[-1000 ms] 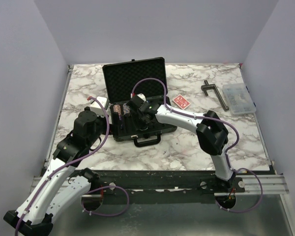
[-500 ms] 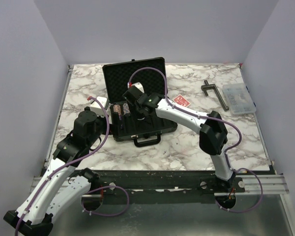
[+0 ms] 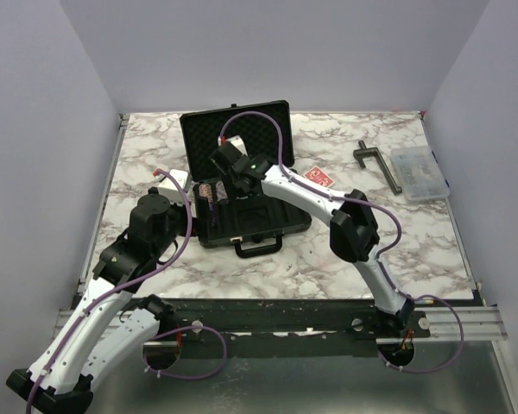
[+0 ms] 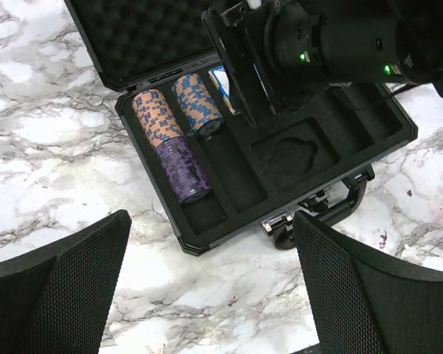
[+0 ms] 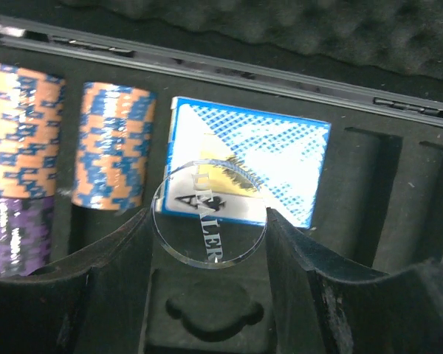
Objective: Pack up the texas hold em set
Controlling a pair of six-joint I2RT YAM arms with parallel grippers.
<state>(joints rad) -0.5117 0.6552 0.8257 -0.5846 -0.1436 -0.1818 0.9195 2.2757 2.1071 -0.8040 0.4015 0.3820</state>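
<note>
The black case (image 3: 272, 222) of the texas hold em set lies open, its foam lid (image 3: 242, 129) raised. Orange-and-blue chip stacks (image 5: 114, 144) and a purple stack (image 4: 183, 171) fill the left slots, and a blue card deck (image 5: 266, 158) lies beside them. My right gripper (image 5: 210, 221) hangs over the tray, shut on a clear round dealer button (image 5: 210, 210), above the blue card deck. My left gripper (image 4: 210, 280) is open and empty at the left side of the case. A red deck (image 3: 318, 178) lies right of the case.
A dark T-shaped tool (image 3: 378, 164) and a clear compartment box (image 3: 420, 172) lie at the back right of the marble table (image 3: 268, 267). Purple walls close off the left, right and back sides.
My right gripper has moved left and toward the back over the tray, carrying the clear button. The left arm has stayed still.
</note>
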